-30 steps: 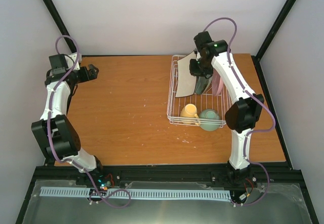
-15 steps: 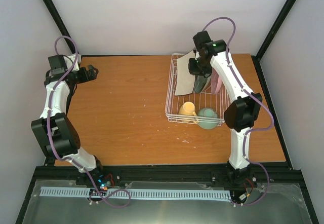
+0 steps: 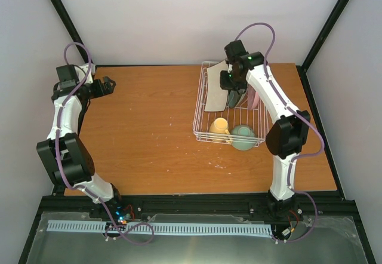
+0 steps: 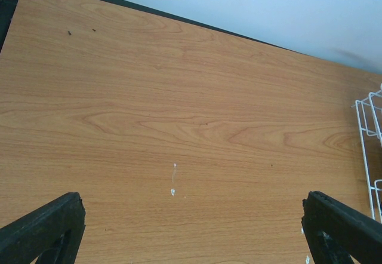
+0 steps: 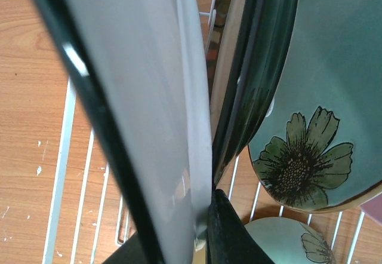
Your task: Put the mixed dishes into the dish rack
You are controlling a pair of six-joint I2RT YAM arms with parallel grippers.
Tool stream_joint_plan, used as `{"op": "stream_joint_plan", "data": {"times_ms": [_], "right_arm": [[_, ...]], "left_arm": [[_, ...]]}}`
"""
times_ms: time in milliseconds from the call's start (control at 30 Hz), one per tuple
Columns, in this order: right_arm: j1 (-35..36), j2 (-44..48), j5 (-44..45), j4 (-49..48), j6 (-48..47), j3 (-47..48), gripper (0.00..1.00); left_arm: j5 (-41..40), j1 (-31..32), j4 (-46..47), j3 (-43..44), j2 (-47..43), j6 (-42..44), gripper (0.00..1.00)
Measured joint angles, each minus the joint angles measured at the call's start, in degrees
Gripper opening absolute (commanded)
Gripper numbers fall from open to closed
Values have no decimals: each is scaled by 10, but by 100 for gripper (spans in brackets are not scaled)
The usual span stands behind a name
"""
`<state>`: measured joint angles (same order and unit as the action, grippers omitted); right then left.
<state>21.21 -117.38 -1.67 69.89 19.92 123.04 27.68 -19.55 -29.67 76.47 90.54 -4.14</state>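
The white wire dish rack (image 3: 197,134) stands at the right of the table. My right gripper (image 3: 231,83) is shut on the top edge of the white square plate (image 3: 216,95), held upright at the rack's left side. In the right wrist view the white square plate (image 5: 143,97) fills the left, pinched in the gripper (image 5: 200,231), with the dark-rimmed plate (image 5: 250,85) right beside it and the mint-green flowered plate (image 5: 316,97) behind. The pink plate (image 3: 257,100) stands at the rack's right. The yellow mug (image 3: 219,127) and mint-green bowl (image 3: 243,138) sit at its near end. My left gripper (image 3: 110,85) is open and empty at the far left.
In the left wrist view the left gripper (image 4: 191,240) spans bare wood, with the rack's corner (image 4: 365,156) at the right edge. Black frame posts stand at the table's back corners. The walls are close behind and to the sides.
My right gripper has moved a little left and back with the white square plate. The whole rack has slid slightly left with it. The left arm has not moved.
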Motion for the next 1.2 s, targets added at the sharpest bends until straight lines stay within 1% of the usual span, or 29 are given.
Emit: {"op": "stream_joint_plan", "data": {"times_ms": [100, 300, 567, 733, 833, 967, 1067, 1133, 1200], "right_arm": [[5, 36, 10, -44, 9, -67, 3], [10, 90, 25, -112, 24, -151, 3], [16, 224, 77, -214, 33, -255, 3], [33, 310, 120, -321, 30, -347, 3], [61, 349, 155, -389, 20, -417, 3], [125, 369, 227, -503, -9, -526, 3], [184, 368, 301, -612, -47, -616, 3], [228, 364, 360, -697, -87, -675, 3], [262, 352, 417, -786, -135, -714, 3]], "left_arm": [[1, 0, 0, 0, 0, 0, 100], [2, -1, 0, 0, 0, 0, 100], [3, -1, 0, 0, -6, 0, 100], [5, -1, 0, 0, -7, 0, 100], [5, -1, 1, 0, -9, 0, 100], [4, -1, 15, -14, -26, -6, 100], [0, -1, 33, -37, -54, -11, 100], [-5, -1, 44, -49, -71, -13, 100], [-8, -1, 53, -53, -81, -13, 100]]}}
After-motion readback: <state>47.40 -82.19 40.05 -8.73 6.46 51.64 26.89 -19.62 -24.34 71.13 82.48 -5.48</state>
